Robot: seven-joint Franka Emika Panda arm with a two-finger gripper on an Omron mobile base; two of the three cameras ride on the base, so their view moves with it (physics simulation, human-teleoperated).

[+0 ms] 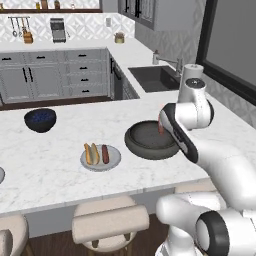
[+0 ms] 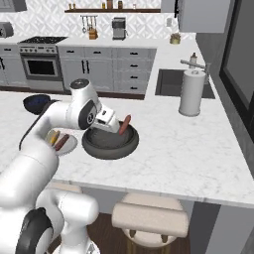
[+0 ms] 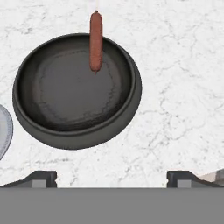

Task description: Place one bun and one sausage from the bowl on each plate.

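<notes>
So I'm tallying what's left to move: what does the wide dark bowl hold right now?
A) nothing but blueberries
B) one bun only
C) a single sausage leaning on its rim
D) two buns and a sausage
C: in the hand view the bowl has a bare floor, with just one sausage propped against its far rim; the right base view shows that same sausage sticking up over the edge.

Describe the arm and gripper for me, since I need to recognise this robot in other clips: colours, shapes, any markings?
The arm is made of glossy white rounded segments with dark grey-black bands at the joints. No cables or markings show. The gripper has a white boxy hand, and its two small dark finger tips look blocky and squared.
</notes>
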